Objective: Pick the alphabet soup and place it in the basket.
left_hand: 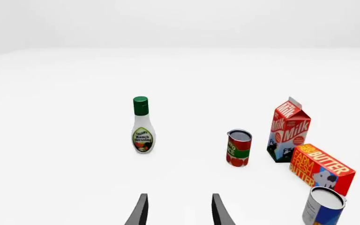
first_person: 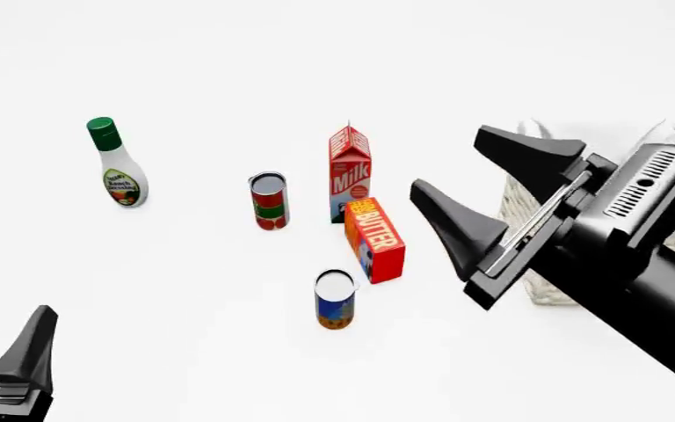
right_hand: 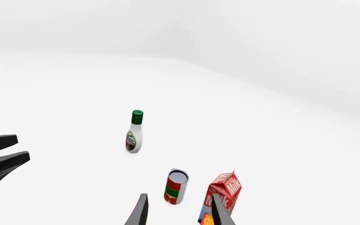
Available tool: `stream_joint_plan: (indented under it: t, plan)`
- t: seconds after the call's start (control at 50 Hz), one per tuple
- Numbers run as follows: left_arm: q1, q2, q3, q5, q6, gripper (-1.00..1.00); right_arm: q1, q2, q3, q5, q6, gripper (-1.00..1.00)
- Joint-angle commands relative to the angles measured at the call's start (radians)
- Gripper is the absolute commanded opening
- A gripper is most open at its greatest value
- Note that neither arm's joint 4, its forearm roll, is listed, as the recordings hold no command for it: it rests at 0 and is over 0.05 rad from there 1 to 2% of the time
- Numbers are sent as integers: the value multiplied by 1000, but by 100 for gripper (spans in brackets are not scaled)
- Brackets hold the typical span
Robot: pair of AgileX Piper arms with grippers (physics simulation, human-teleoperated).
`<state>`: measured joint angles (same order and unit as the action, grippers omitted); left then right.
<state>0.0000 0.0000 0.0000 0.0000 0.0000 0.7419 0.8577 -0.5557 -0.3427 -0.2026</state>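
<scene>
White table (first_person: 197, 70), everything upright except the butter box. Soup can (first_person: 335, 300), blue label with an orange-brown band, stands mid-table toward the near edge, untouched, just beside the butter box (first_person: 375, 239). Milk carton (first_person: 351, 172) sits right behind the butter; red-and-green can (first_person: 268, 200) is near the carton's left. Ranch bottle (first_person: 116, 163) stands well apart toward the left edge. Wicker basket (first_person: 540, 283) is at the right edge, mostly hidden behind the right arm. Right gripper (first_person: 492, 188) hovers above the table, jaws wide apart, empty. Left gripper (left_hand: 178, 213) is at the near-left corner, jaws apart, empty.
</scene>
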Motion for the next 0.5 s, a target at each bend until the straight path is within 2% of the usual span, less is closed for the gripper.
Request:
stream_joint_plan:
  t: [0.02,0.5]
  plan:
    - [0,0,0,0,0,100,11,98,-1,-56,0,100]
    - [0,0,0,0,0,100,-3,280,11,-171,14,100]
